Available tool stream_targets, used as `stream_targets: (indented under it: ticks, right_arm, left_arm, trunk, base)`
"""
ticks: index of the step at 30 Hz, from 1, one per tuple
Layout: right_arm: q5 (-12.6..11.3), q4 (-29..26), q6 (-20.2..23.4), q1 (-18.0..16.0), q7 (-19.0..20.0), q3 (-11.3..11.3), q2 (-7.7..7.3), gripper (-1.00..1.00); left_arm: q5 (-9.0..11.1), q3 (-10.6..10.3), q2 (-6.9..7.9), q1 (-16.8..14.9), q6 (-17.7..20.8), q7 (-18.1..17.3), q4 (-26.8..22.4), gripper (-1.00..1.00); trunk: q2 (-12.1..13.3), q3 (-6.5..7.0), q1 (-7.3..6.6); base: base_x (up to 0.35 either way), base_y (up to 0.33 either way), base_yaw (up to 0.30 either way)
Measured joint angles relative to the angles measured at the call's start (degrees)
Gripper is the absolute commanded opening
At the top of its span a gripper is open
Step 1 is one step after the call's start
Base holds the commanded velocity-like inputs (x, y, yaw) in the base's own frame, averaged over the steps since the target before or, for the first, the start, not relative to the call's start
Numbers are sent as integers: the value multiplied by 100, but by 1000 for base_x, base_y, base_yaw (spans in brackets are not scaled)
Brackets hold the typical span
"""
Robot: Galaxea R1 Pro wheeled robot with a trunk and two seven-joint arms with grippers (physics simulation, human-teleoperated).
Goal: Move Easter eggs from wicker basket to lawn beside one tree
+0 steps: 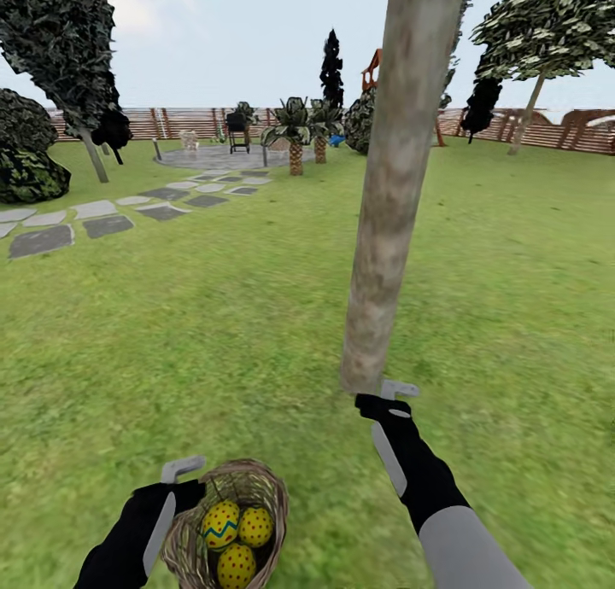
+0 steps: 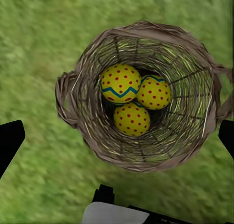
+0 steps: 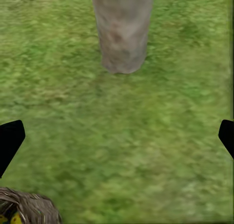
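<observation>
The wicker basket (image 1: 226, 521) stands on the lawn (image 1: 213, 333) near the head view's lower edge, holding three Easter eggs (image 2: 132, 97) touching one another, with the tree (image 1: 393, 188) behind it to the right and the stepping-stone path (image 1: 102, 218) far off left.

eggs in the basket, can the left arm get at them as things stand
Probably yes. The left gripper hangs open right over the wicker basket, whose mouth faces up with no lid, and the three eggs lie bare at the bottom. The thin handle sits off to the sides, so nothing seems to block a straight drop.
</observation>
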Motion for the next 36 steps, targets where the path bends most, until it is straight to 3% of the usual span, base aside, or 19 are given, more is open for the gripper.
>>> stream_targets:
  ticks: [15, 36]
  right_arm:
    - [-33, -21, -58, 8, -2, 275, -27, 100]
    - [-26, -30, -62, 8, -10, 295, -35, 100]
  left_arm:
    - [6, 0, 2, 1, -42, -24, 0, 100]
    - [6, 0, 2, -8, -313, -26, 203, 100]
  trunk:
    - [0, -6, 0]
    - [-844, -385, 462]
  base:
    - [0, 0, -33]
    - [0, 0, 0]
